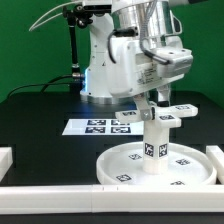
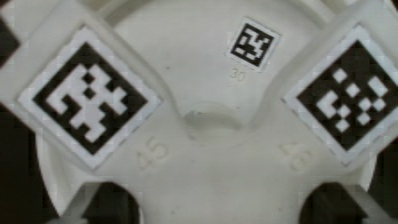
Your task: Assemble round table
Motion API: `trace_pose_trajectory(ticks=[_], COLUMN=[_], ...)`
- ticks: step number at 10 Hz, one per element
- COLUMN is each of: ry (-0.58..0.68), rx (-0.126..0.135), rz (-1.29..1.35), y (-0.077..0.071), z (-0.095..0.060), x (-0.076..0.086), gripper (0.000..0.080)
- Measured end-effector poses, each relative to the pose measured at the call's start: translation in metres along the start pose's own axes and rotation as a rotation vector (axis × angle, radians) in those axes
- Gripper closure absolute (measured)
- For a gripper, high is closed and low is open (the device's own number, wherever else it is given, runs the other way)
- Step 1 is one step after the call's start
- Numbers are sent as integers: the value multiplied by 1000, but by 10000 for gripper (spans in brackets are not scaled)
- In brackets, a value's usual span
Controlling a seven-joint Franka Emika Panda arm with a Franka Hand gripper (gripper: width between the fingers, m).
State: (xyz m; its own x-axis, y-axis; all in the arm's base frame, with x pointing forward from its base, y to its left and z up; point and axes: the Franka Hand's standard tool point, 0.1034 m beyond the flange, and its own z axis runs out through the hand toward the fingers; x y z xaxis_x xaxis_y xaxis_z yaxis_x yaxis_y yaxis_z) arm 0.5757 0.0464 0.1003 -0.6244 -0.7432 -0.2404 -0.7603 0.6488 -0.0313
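Exterior view shows the whole setup: marker board (image 1: 108, 125) behind and to the exterior view's left of the claw (image 1: 160, 112), white rimmed disc (image 1: 160, 165) on the black worktop (image 1: 40, 125) below it, post (image 1: 154, 148) upright at disc centre directly under the claw. Cross piece (image 1: 168, 113) sits atop the post at the claw tips; wrist view shows that cross piece (image 2: 196, 120) close up, white, tagged arms. Fingers are visible in the wrist view, and the claw is clenched on the cross piece; disc's near edge cut by a white rail (image 1: 110, 192).
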Motion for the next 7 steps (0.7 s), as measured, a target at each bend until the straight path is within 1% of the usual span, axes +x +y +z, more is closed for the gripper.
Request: trace_pose_trajectory(ticks=[2, 3, 6, 7], ry=[-21, -34, -45, -45], rx=[23, 16, 16, 11], rz=[89, 118, 118, 96], y=[0, 0, 0, 0], z=[0, 0, -1, -1], x=[1, 2, 2, 2], gripper=[354, 354, 353, 353])
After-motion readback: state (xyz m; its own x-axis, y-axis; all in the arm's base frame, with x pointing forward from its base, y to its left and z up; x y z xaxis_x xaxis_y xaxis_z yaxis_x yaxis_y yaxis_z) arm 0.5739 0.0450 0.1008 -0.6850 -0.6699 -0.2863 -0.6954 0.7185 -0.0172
